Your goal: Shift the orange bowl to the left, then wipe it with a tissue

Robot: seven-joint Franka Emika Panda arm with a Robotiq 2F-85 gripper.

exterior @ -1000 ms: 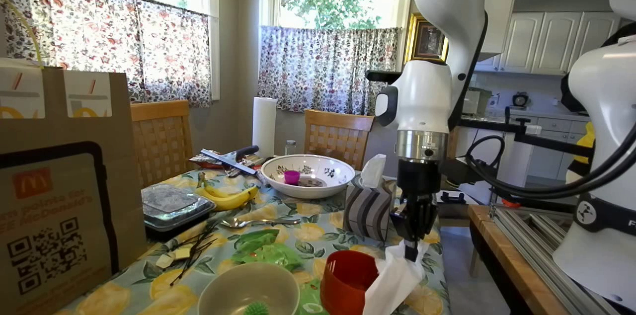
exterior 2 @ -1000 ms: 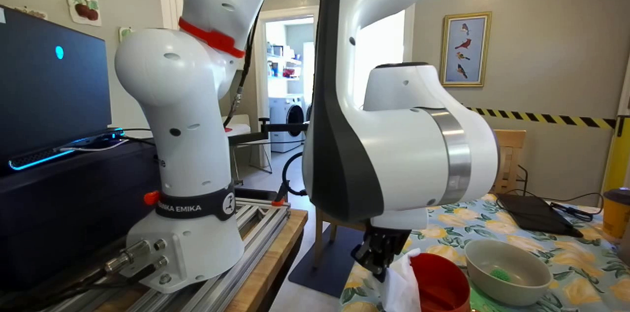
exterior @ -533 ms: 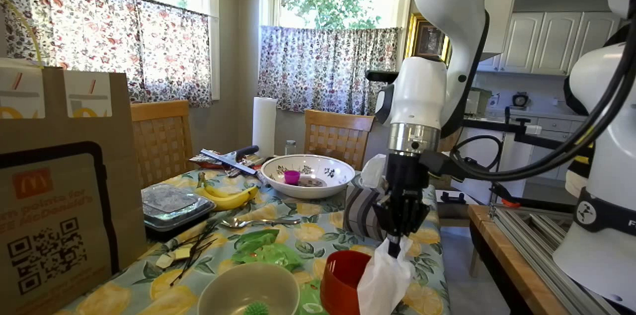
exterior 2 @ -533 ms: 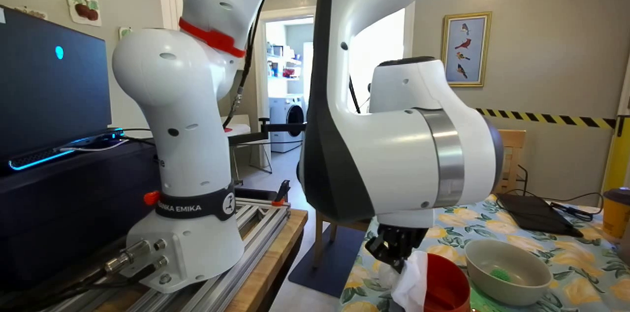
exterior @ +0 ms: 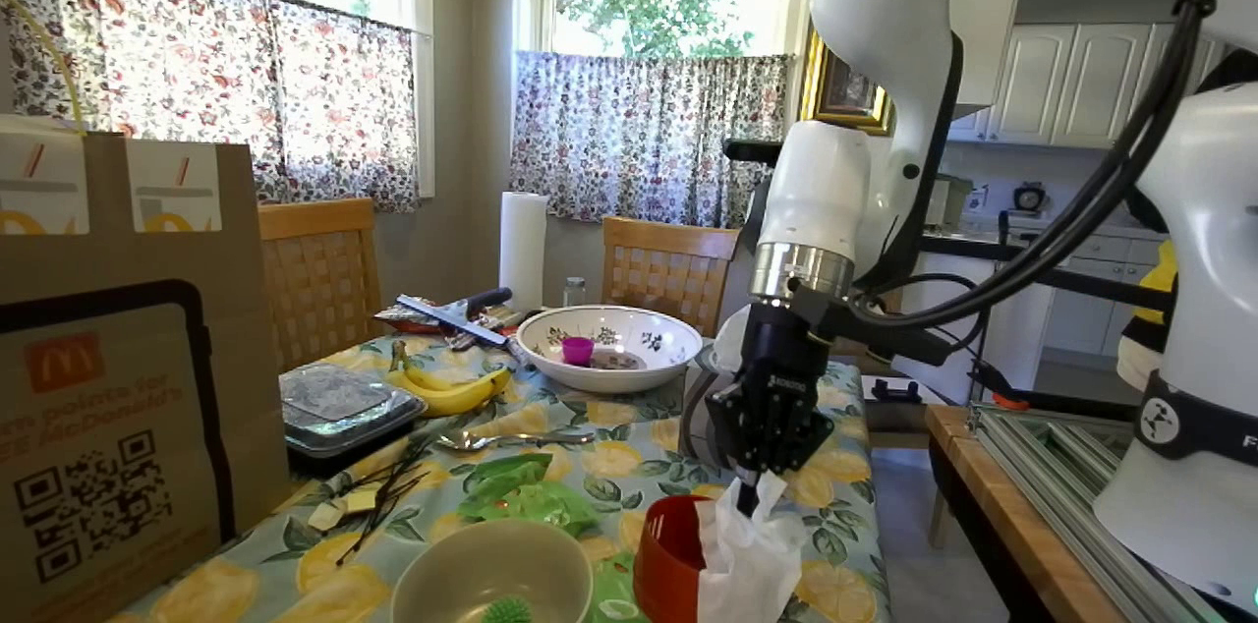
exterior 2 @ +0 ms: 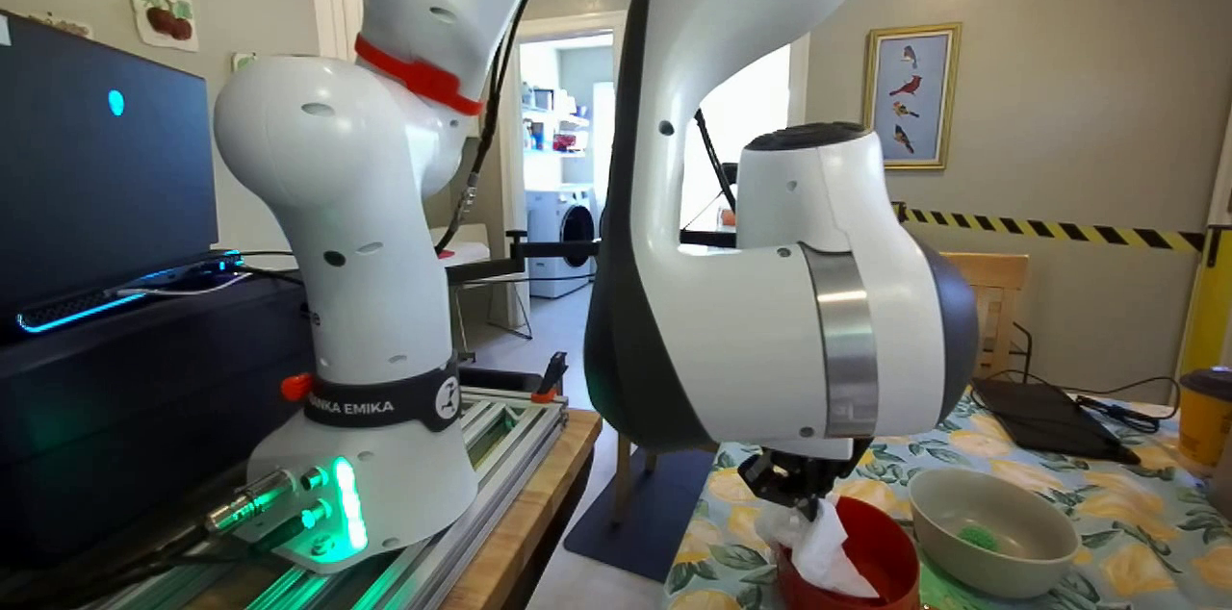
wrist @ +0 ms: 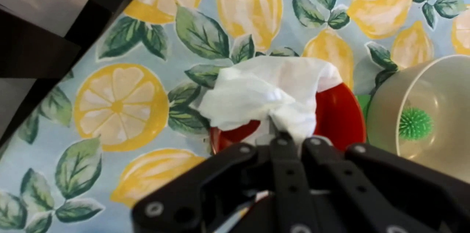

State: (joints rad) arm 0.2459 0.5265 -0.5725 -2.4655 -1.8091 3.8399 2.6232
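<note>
The small red-orange bowl (exterior: 668, 564) stands on the lemon tablecloth; it also shows in an exterior view (exterior 2: 890, 552) and in the wrist view (wrist: 341, 115). My gripper (exterior: 749, 497) is shut on the crumpled white tissue (exterior: 749, 554), just above the bowl's rim on the robot's side. The tissue (exterior 2: 826, 552) drapes over that rim, and part of it hangs inside the bowl. In the wrist view the tissue (wrist: 257, 93) covers much of the bowl's opening, and the fingertips (wrist: 282, 130) are partly hidden in its folds.
A pale bowl (exterior 2: 1020, 571) with a green spiky ball stands close beside the orange bowl. A striped tissue box (exterior: 696, 407) stands behind my gripper. Green plastic (exterior: 536, 495), a large white bowl (exterior: 609, 379), bananas (exterior: 462, 395) and a paper bag (exterior: 147, 328) are on the table.
My gripper has moved with the tissue towards the orange bowl, left in an exterior view. The tissue has gone from beside the bowl to over its rim and partly inside. The bowl looks unmoved.
</note>
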